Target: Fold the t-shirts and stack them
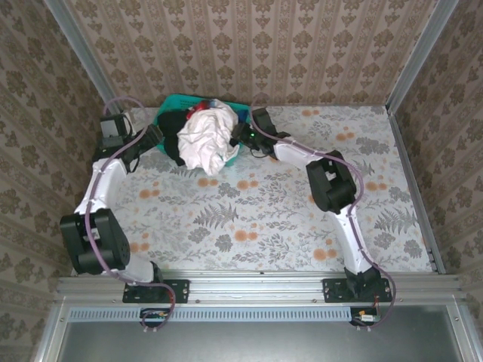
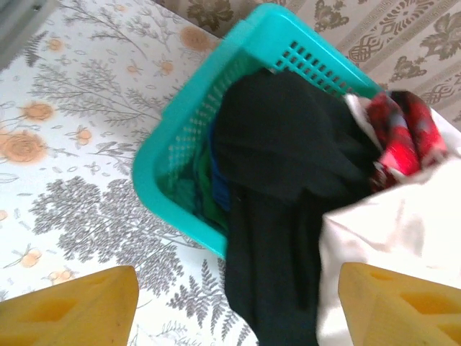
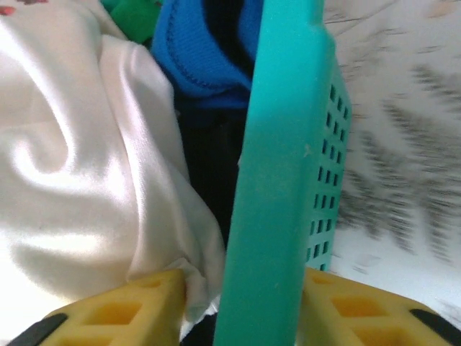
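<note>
The soft white t-shirt (image 1: 205, 142) hangs over the teal plastic mesh basket (image 2: 274, 29) at the back of the flowery bench (image 1: 264, 219). The left pincer (image 2: 238, 295) is wide open by it. The right pincer (image 3: 245, 310) straddles the basket's wall; gripping or not, I cannot tell.

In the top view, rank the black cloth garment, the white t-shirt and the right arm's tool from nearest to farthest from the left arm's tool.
1. Black cloth garment, beside the left tool, on the teal plastic mesh basket's left.
2. White t-shirt, heaped mid-basket.
3. Right tool, at the basket's right.
</note>
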`<action>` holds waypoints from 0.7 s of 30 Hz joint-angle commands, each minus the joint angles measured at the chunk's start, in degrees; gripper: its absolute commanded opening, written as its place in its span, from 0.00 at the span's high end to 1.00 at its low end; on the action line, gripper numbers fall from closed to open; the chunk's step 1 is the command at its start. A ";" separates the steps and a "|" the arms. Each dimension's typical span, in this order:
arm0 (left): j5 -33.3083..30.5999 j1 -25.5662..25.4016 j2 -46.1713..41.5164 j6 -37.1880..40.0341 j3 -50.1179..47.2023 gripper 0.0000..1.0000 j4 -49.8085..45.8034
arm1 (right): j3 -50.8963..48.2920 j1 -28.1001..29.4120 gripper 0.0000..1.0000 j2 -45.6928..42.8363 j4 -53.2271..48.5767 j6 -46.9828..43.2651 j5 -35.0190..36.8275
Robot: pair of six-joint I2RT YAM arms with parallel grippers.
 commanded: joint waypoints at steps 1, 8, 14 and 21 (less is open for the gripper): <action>-2.21 -2.69 -1.90 4.00 -1.50 0.24 -4.70 | 12.54 1.87 0.51 7.04 -4.34 -1.13 -6.82; -6.46 -17.59 -0.72 11.44 3.19 0.24 -9.75 | 23.30 2.46 0.27 5.91 -20.65 -9.03 -3.50; -9.75 -28.39 5.82 15.68 8.90 0.20 -10.44 | 0.58 -2.46 0.17 -13.76 -19.01 -12.50 2.22; -15.36 -34.92 23.33 15.32 23.51 0.14 -14.20 | -31.46 -14.37 0.18 -33.73 -10.93 -11.20 3.47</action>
